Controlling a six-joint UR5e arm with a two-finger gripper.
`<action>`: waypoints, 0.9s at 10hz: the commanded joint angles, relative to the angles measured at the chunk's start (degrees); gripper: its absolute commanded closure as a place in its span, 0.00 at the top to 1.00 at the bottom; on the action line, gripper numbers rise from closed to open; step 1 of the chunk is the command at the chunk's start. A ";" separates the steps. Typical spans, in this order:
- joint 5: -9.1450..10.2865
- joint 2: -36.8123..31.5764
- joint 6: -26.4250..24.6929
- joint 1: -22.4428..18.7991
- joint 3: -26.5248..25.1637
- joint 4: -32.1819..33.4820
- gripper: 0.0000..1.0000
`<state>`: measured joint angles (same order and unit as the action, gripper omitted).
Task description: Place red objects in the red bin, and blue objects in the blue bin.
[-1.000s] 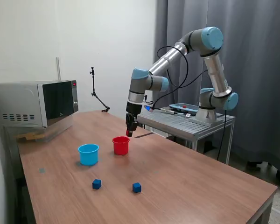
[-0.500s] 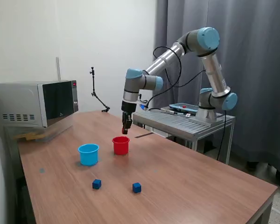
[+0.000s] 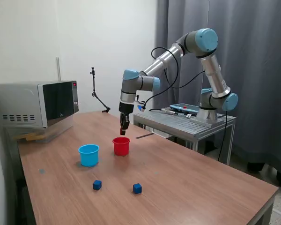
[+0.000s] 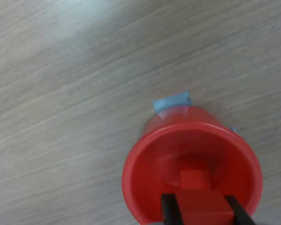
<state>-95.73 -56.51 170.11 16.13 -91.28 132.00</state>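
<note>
Red cube (image 4: 200, 205) is sitting clamped between the gripper (image 4: 200, 213) fingers, hanging directly over the red bin (image 3: 121, 146), where another red cube (image 4: 195, 178) is lying inside.

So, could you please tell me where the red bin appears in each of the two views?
Exterior view: the red bin stands on the table, at the exterior view's right of the blue bin, below the gripper.
Wrist view: it fills the foreground, open side up, a red cube lying inside.
Beside it in the wrist view: a small piece of blue tape on the table.
</note>
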 commanded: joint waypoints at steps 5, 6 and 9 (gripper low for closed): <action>0.02 1.05 0.04 0.04 0.14 -0.08 0.00; 0.02 1.05 0.13 0.04 0.40 -0.08 0.00; 0.02 1.05 0.39 -0.05 0.67 -0.08 0.00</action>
<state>-95.71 -55.48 170.38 16.15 -90.76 131.92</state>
